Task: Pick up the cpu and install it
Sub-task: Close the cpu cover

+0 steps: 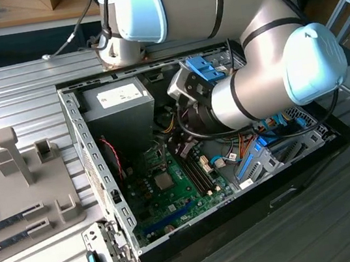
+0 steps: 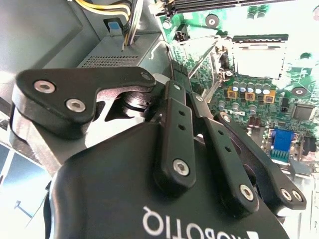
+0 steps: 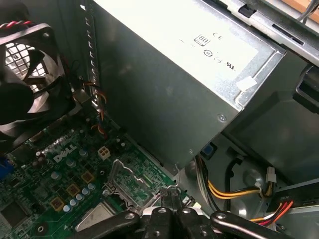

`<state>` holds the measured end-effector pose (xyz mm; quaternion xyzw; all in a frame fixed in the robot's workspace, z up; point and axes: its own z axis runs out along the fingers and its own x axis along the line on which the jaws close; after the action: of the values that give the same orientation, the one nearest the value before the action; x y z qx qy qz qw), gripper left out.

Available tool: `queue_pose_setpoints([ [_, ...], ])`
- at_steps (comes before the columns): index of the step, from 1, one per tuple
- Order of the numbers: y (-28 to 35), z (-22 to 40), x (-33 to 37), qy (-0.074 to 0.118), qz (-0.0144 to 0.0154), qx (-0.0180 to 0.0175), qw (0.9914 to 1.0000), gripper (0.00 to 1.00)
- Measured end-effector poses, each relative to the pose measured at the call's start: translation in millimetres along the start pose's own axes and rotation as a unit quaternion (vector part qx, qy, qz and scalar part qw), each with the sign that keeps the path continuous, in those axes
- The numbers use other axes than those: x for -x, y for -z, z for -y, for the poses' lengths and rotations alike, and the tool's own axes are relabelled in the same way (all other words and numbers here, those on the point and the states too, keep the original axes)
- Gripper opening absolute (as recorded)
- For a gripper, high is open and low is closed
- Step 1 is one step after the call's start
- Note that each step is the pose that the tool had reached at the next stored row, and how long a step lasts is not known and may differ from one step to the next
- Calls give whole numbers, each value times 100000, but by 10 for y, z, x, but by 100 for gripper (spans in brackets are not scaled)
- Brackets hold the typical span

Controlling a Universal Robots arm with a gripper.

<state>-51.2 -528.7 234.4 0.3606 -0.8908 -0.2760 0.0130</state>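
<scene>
In the exterior view, a silver-grey square that looks like the cpu (image 1: pixel 164 181) lies flat in the socket on the green motherboard (image 1: pixel 172 200), inside the open computer case. The first wrist view shows it as a grey patch (image 3: pixel 96 217), with the socket's metal load plate (image 3: pixel 124 179) standing raised beside it. In the second wrist view the socket (image 2: pixel 256 59) looks pale and bright. My gripper (image 3: pixel 171 192) hangs just above the board beside the raised plate. Its black fingers (image 2: pixel 174 87) are pressed together, and I see nothing between them.
The grey power supply box (image 3: pixel 164 84) rises close beside the gripper. Yellow and red cables (image 3: pixel 234 191) run under it. A black fan (image 3: pixel 27 74) stands at the board's other side. The case walls (image 1: pixel 89 150) enclose the work area. A grey fixture tray (image 1: pixel 19 187) lies at the exterior view's left.
</scene>
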Motion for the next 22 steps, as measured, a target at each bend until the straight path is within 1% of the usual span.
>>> queue_pose_setpoints([
  [5, 35, 41, -46, 25, 0, 16, 100000, 11],
  [12, 100, 117, -131, 44, -3, 33, 100000, 11],
  [16, 133, 158, -177, 67, 47, 95, 100000, 11],
  [19, 145, 170, -191, 68, 54, 102, 100000, 11],
  [21, 157, 164, -188, 86, 82, 123, 100000, 11],
  [22, 173, 155, -185, 68, 65, 113, 100000, 11],
])
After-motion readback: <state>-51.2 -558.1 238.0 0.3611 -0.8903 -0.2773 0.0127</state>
